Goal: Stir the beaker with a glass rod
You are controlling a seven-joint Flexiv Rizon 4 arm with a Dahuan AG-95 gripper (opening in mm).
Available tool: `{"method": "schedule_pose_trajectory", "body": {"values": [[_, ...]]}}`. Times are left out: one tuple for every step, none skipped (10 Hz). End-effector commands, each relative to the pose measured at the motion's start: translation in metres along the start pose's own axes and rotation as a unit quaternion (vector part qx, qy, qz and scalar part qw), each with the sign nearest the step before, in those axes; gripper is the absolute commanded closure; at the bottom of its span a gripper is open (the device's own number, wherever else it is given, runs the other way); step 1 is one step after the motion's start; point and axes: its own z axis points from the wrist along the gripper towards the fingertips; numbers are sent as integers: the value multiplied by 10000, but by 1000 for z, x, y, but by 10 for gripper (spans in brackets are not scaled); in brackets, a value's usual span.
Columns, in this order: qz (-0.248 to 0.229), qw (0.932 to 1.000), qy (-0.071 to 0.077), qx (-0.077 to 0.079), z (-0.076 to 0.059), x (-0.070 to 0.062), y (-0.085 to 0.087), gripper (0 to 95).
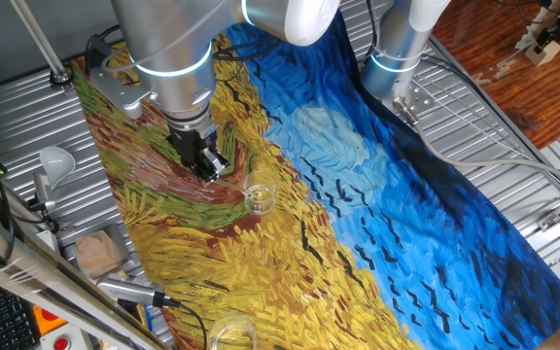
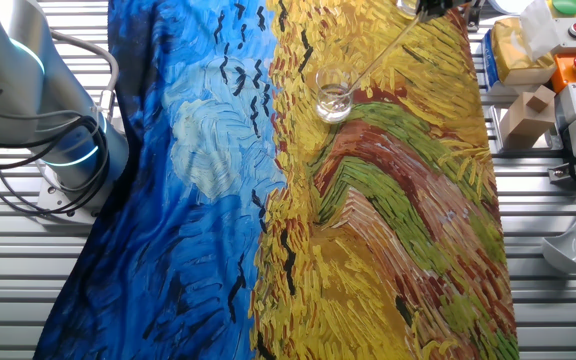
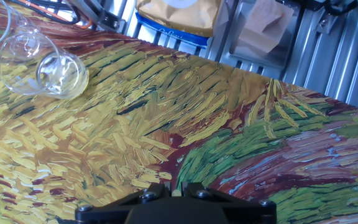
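Note:
The beaker (image 1: 259,197) is a small clear glass cylinder standing on the painted cloth; it also shows in the other fixed view (image 2: 334,97) and at the top left of the hand view (image 3: 55,71). The glass rod (image 2: 378,55) is a thin pale line with one end in the beaker, leaning up to the left toward my gripper's fingertips. I can make it out in the other fixed view. My gripper (image 1: 212,173) hangs over the cloth to the left of the beaker, apart from it. Its jaws (image 3: 178,186) stand almost together with the glass rod between them. The gripper just shows at the top edge of the other fixed view.
A wider clear glass vessel (image 1: 231,335) stands at the cloth's near edge. A white funnel (image 1: 56,160), a wooden block (image 1: 95,253) and a thick grey metal pole (image 1: 37,39) are on the left. A tan bag (image 3: 179,15) lies beyond the cloth.

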Motion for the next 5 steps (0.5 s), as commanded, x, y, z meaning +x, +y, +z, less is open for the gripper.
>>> {"method": "schedule_pose_trajectory", "body": {"values": [[-1, 10000, -7, 0, 1, 0, 0, 950], [-11, 10000, -9, -2, 1, 0, 0, 950], [-14, 10000, -12, -7, 1, 0, 0, 950], [-12, 10000, -15, -14, 1, 0, 0, 950], [-12, 10000, -21, -23, 1, 0, -1, 950]]}}
